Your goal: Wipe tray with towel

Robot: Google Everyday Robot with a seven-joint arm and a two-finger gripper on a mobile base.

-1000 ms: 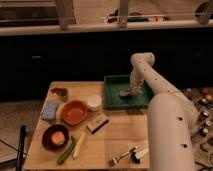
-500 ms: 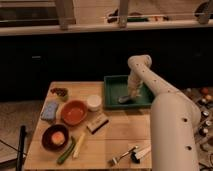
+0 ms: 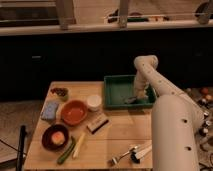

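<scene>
In the camera view, the robot's white arm (image 3: 150, 82) reaches down from the right into the green tray (image 3: 111, 84), which sits at the back right of the wooden table (image 3: 120, 132). The gripper (image 3: 138, 94) is low inside the tray near its right front corner. The towel (image 3: 130, 100), a small greyish bundle, lies on the tray floor directly beneath and slightly left of the gripper, apparently touching it. I cannot tell whether the gripper has hold of the towel or only rests on it, but it is shut. Left of the tray stand a white cup (image 3: 94, 102), an orange bowl (image 3: 74, 112) and a blue sponge (image 3: 50, 110). A fork (image 3: 122, 156) lies near the table's front edge.
</scene>
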